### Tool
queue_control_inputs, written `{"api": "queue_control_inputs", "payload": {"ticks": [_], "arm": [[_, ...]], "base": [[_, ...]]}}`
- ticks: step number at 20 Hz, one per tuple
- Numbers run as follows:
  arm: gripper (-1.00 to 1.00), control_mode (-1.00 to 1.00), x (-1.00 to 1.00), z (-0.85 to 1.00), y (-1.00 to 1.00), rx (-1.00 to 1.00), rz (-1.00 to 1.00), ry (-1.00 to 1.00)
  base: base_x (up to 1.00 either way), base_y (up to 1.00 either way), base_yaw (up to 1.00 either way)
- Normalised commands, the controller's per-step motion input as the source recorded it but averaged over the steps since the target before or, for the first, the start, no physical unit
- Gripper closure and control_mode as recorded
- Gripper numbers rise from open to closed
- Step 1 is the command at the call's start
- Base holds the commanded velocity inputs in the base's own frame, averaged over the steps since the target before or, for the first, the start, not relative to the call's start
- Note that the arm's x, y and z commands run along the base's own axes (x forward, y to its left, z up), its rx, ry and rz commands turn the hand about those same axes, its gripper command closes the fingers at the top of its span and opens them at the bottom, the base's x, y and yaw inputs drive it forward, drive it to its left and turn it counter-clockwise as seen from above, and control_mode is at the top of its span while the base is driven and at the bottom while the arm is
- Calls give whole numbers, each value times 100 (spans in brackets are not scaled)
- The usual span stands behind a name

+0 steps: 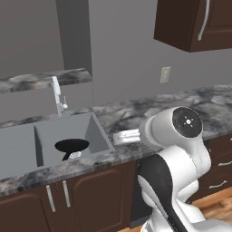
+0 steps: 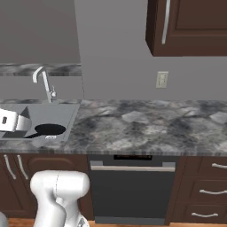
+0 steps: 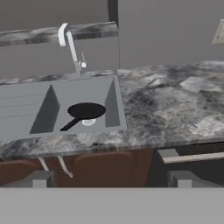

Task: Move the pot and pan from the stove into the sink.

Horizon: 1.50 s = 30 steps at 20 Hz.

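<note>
In the left base view, the pan [image 1: 71, 145] is seen lying in the sink [image 1: 97, 129], at 5 o'clock from the faucet [image 1: 57, 96]. The right base view shows it there too. In the hand view, the gripper [image 3: 111, 179] is held released, apart from the pan.

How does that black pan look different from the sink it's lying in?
The pan is round, the sink rectangular. The pan is matte black; the sink is plain grey. The pan is shallow and small, taking up just part of the floor of the sink, which is deep with sloping walls. The pan has a straight handle; the sink has a tall faucet behind it. Both are open on top.
</note>
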Motion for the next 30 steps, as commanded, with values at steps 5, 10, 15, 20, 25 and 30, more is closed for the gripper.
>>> {"api": "queue_control_inputs", "payload": {"ticks": [5,10,15,20,25,30], "arm": [[-100,-100,-11,0,-12,-1,3,-7],[-100,-100,0,0,0,0,0,0],[-100,-100,0,0,0,0,0,0],[-100,100,0,0,0,0,0,0],[-100,100,0,0,0,0,0,0],[-100,100,0,0,0,0,0,0]], "base": [[0,0,0],[0,0,0],[0,0,0],[-21,-1,0],[-74,-11,0],[-48,-5,0]]}}
